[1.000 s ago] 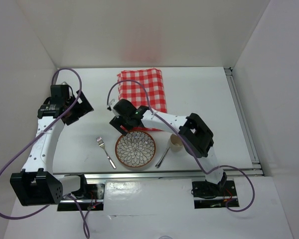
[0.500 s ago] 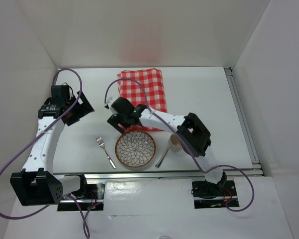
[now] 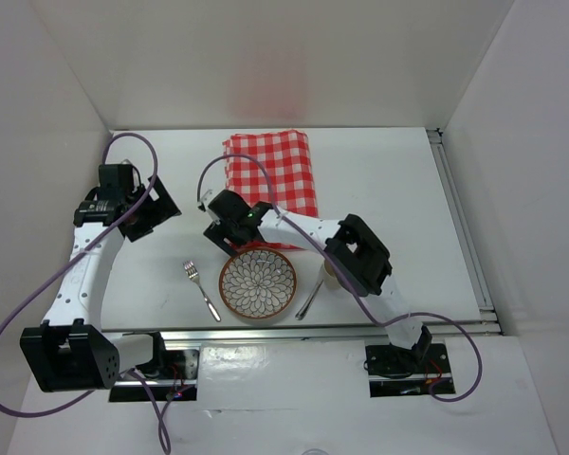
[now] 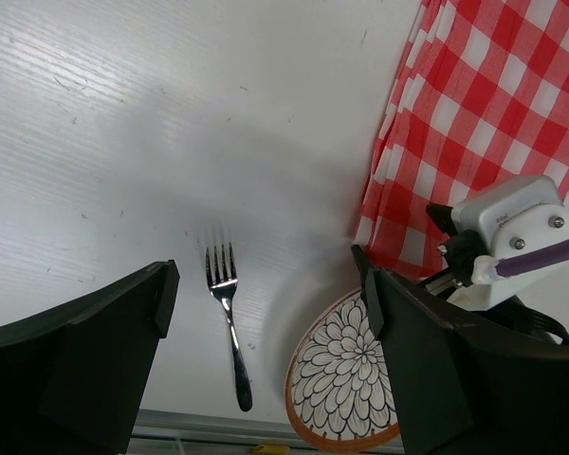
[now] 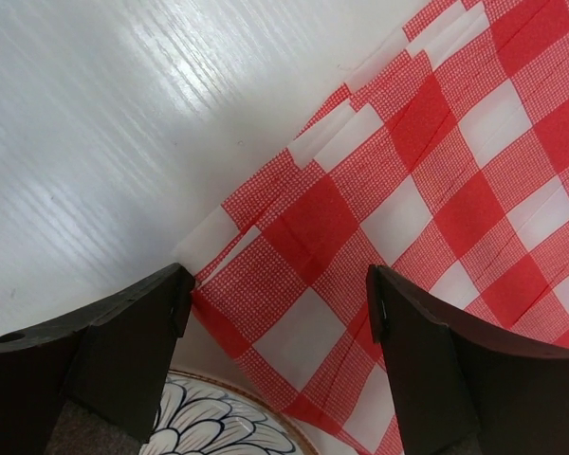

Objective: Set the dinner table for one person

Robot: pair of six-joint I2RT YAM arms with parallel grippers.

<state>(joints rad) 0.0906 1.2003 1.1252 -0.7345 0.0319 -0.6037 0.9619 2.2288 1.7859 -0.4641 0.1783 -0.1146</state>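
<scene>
My right gripper (image 5: 280,294) hangs spread over the corner of the checked cloth (image 5: 408,190) just beyond the plate (image 3: 258,283) — to pinch it, I judge — while my left gripper (image 4: 266,284), likewise unclenched, hovers left of the plate above the dinner table (image 3: 379,180).

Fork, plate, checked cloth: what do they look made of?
Fork: polished metal, probably steel; bright glints along tines and handle. Plate: likely glazed ceramic, glossy petal print, orange-brown rim; melamine possible. Checked cloth: thin folded layers with fine woven-looking grain; fabric or paper, can't tell.
</scene>
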